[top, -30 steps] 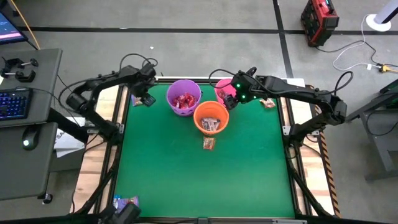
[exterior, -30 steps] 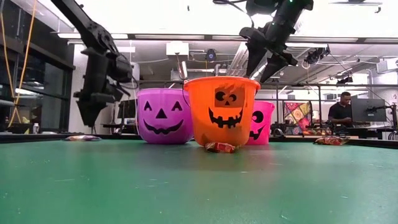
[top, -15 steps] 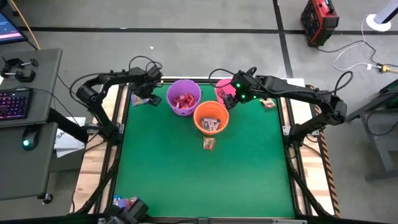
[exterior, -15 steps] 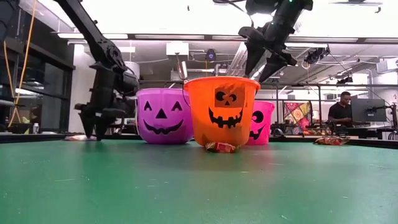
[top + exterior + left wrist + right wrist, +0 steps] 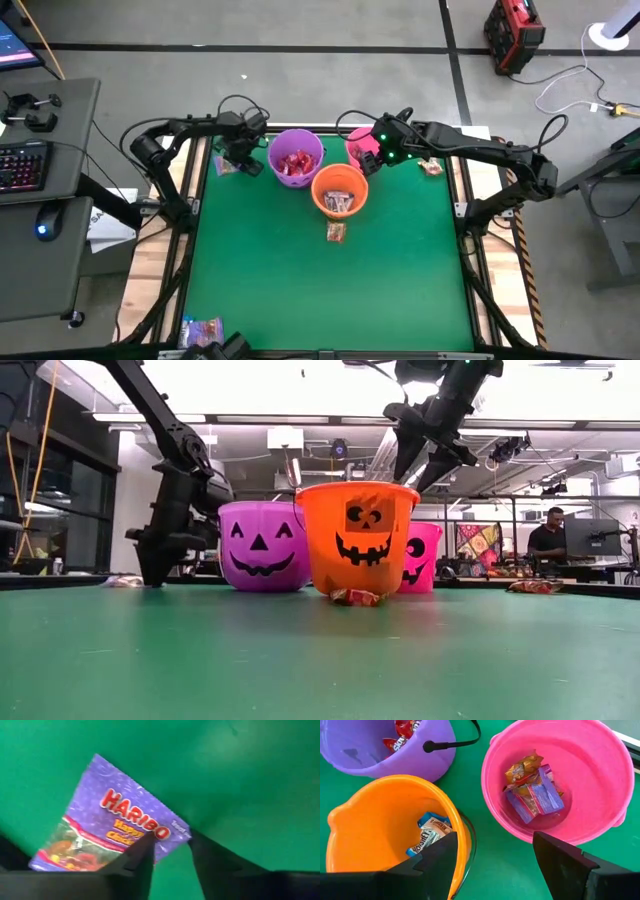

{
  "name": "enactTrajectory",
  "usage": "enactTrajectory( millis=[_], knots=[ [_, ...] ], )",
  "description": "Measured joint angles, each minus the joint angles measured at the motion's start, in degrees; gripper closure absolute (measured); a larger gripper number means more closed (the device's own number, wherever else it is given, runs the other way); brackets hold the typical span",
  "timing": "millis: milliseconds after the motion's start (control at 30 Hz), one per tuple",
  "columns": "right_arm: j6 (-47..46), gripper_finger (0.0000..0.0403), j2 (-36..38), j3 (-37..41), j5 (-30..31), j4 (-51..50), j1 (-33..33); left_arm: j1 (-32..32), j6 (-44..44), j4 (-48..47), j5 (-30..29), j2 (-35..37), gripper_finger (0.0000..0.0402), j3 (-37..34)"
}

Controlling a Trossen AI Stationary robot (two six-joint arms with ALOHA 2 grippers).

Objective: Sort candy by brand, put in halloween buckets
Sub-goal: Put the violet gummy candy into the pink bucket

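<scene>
I hold the left gripper (image 5: 167, 852), fingers parted, over the Haribo packet (image 5: 110, 827) near the table's far-left corner. Next, I close and carry it to the pink bucket (image 5: 357, 147); the right gripper (image 5: 495, 862) hovers wide open.

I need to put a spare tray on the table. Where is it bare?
Bare green mat runs from the candy in front of the orange bucket to the near edge. The far edge is crowded: purple bucket, pink bucket, left gripper, right gripper.

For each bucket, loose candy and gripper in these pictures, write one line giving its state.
Purple bucket: upright, holds red candy.
Orange bucket: upright, holds candy.
Pink bucket: upright, holds purple packets.
Haribo packet: flat on table.
Left gripper: open over the packet.
Right gripper: open, empty.
</scene>
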State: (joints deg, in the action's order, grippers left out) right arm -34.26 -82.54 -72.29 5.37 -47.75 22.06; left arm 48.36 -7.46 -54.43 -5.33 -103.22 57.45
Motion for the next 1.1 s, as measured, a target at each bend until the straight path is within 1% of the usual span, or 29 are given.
enactTrajectory(
  millis=[100, 200, 233, 333, 433, 567, 667, 867, 1000, 1100],
  knots=[
    [0.6, 0.0151, 0.0, 0.0, 0.0, 0.0, 0.0, -2.0, 0.5, -2.5, 3.3, 0.0, 0.033, -0.4],
    [1.2, 0.0151, 0.0, 0.0, 0.0, 0.0, 0.0, -4.3, 3.0, -3.3, 3.7, -0.1, 0.0382, -0.9],
    [1.3, 0.0151, 0.0, 0.0, 0.0, 0.0, 0.0, -4.9, 3.5, -3.4, 3.5, -0.1, 0.0391, -0.9],
    [1.6, 0.0151, 0.0, 0.0, 0.0, 0.0, 0.0, -5.6, 4.1, -3.3, 3.4, 0.8, 0.0397, -0.7],
    [2.2, 0.0151, 0.0, 0.0, 0.0, 0.0, 0.0, -5.8, 4.7, -3.5, 4.3, 3.5, 0.04, -1.0],
    [2.4, 0.0151, 0.0, 0.0, 0.0, 0.0, 0.0, -5.6, 4.7, -5.4, 3.3, 10.6, 0.0401, -0.8],
    [2.4, 0.0151, 0.0, 0.0, 0.0, 0.1, 0.0, -5.6, 4.5, -5.7, 2.5, 17.3, 0.0401, -0.8],
    [3.3, 0.0151, 0.0, 0.0, 0.0, 3.7, 0.0, -6.0, 0.1, -5.4, 2.0, 29.9, 0.0401, -0.8],
    [4.4, 0.0151, 0.0, 0.0, 0.0, 7.1, 0.1, -8.1, -3.1, -2.7, 2.3, 36.0, 0.0401, -0.7],
    [4.6, 0.0151, 0.0, 0.0, 0.0, 9.6, 0.4, -10.2, -6.2, 1.2, 3.4, 39.1, 0.0401, -0.7]
  ],
)
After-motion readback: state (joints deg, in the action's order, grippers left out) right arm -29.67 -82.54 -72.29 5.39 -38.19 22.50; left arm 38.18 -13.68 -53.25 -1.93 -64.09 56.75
